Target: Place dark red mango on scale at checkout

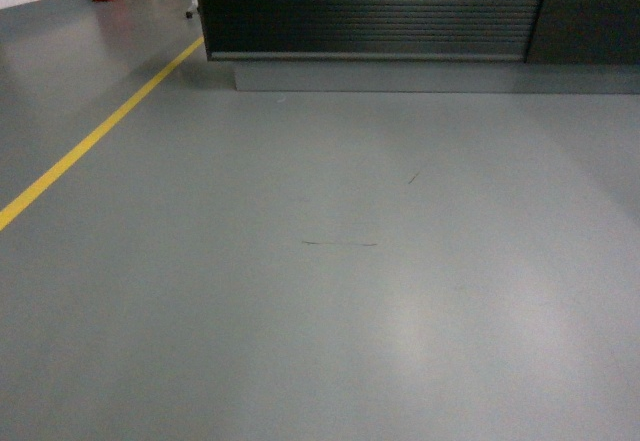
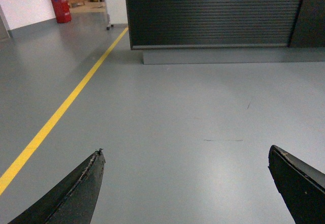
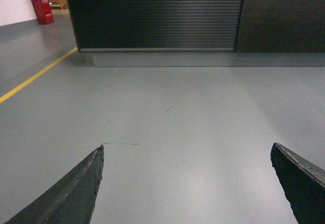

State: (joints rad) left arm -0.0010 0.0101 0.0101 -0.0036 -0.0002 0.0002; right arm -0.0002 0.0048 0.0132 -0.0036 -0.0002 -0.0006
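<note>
Grey floor everywhere, both the left gripper and right gripper spread and empty, mango and scale nowhere in view, so we're probably approaching the checkout desk; next: find the mango.

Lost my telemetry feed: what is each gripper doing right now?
Left gripper: open, black fingers spread wide, nothing between them, only grey floor beyond.
Right gripper: open, empty as well.

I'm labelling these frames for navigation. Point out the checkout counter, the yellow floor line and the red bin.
checkout [image 1: 370, 6], head view, on its slatted black front.
yellow floor line [image 2: 61, 109], left wrist view, mid-stripe.
red bin [image 2: 61, 7], left wrist view, its front face.
</note>
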